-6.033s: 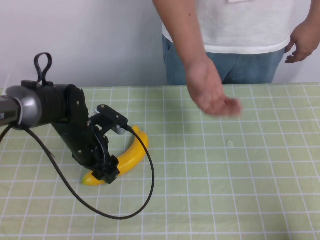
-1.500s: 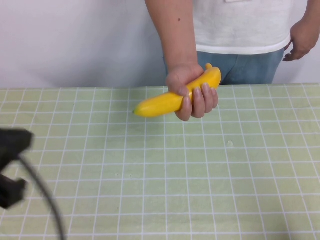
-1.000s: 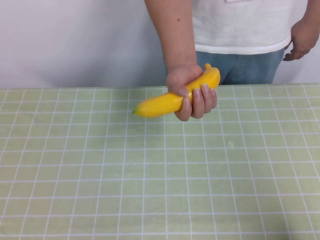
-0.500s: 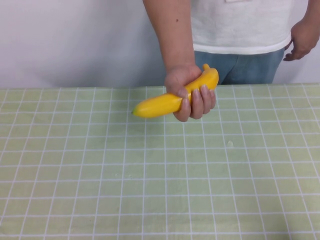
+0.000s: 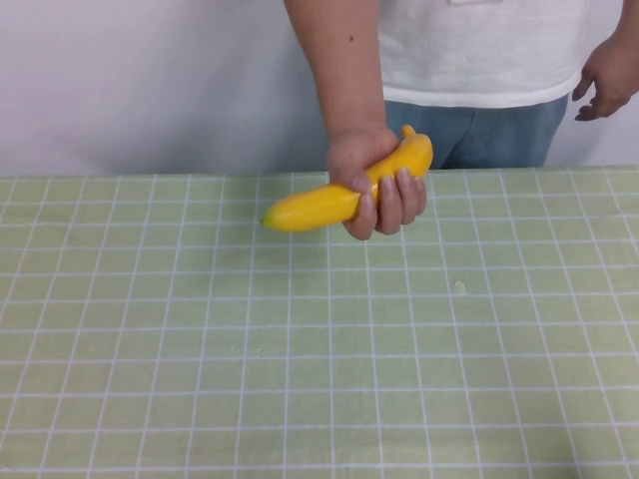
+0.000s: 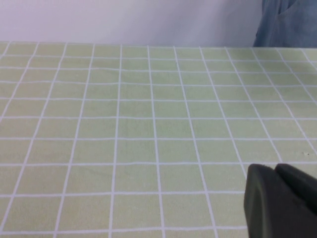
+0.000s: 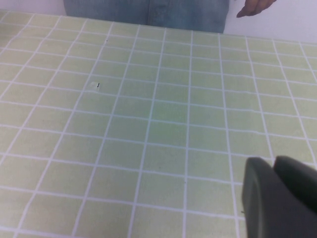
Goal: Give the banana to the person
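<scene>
The banana [image 5: 344, 193] is off the tabletop [image 5: 319, 339], held in the hand [image 5: 376, 185] of the person [image 5: 469, 60], who stands at the far edge. Their fingers wrap its thicker half near the stem, and the greenish tip points toward the robot's left. By the look of it, the handover is done.

Glossy and smooth, the fruit probably slips easily under hard pads, and it is likely light, stiff along its curve, yet apt to bruise if squeezed. The best hold would be across the middle of the curve, where it balances, with modest pressure.

Neither arm shows in the high view. The left gripper [image 6: 280, 201] appears only as a dark block at the edge of its own wrist view, low over bare checked cloth; the right gripper [image 7: 280, 196] shows the same way in its view. Both sets of jaws are pressed together, and neither is seen carrying anything. The person is cut off above the chest, and their other hand [image 5: 607, 78] sits partly out of frame
</scene>
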